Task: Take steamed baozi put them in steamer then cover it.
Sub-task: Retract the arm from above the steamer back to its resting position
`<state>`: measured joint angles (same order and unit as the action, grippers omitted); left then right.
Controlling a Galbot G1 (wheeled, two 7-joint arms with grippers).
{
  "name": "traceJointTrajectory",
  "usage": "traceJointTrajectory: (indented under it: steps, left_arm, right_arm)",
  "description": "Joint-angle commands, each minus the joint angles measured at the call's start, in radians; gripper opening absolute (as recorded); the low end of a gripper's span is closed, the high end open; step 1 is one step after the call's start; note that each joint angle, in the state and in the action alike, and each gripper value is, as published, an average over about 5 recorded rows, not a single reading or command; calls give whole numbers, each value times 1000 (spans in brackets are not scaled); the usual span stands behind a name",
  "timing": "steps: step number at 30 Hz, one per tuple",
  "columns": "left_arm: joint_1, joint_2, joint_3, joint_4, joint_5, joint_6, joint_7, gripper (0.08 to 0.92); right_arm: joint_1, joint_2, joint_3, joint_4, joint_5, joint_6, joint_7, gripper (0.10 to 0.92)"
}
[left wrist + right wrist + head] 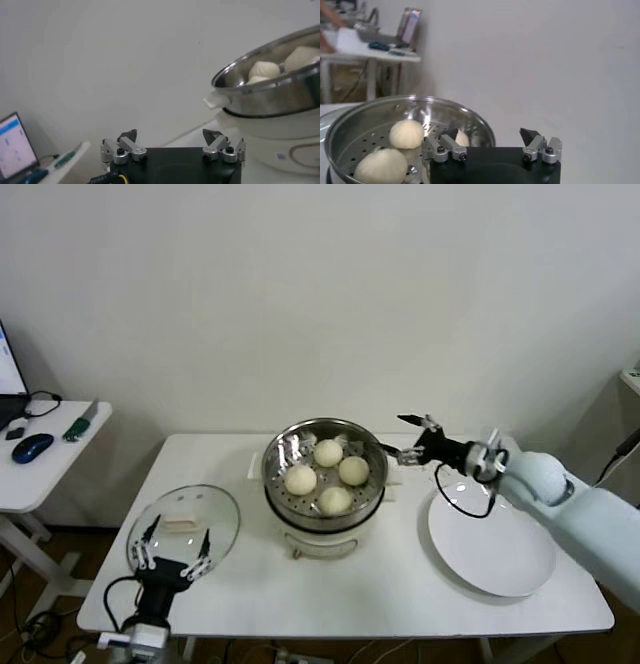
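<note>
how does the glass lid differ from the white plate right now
The lid is clear glass with a metal rim and a cream handle at its centre; the plate is opaque white and bare. The lid lies left of the steamer, by the open left gripper; the plate lies right of it, below the open right gripper. The plate looks somewhat larger. Both are round, rest on the table, and neither is held.

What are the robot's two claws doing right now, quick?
Left gripper: open, holding nothing, near the glass lid.
Right gripper: open, holding nothing, beside the steamer with four buns inside.
</note>
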<state>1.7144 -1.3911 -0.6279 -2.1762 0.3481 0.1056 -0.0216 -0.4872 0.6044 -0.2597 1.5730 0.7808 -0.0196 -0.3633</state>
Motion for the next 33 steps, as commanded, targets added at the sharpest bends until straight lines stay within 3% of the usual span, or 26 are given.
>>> traceJointTrajectory:
  steps: [1,7,13,22,33]
  left_arm:
    - [-1,36,-7,20,414,66,-2,823]
    - [28,122,-24,56,768,65,39,823]
    - [-30,163,11,157,963,87,24,823]
    - [-188,170,48,395,1027,96,-34,823]
    - [-351,194,89,569,994,104,-42,823]
  right_arm:
    - [-682,169,734,69,-147,29,45,823]
    - [-825,301,890,75,-179,68,39,823]
    - [-907,386,928,86,-184,95,62,823]
    - [-926,441,920,122,-228,86,124,823]
    - [-912,466,909,112,-288,75,126,823]
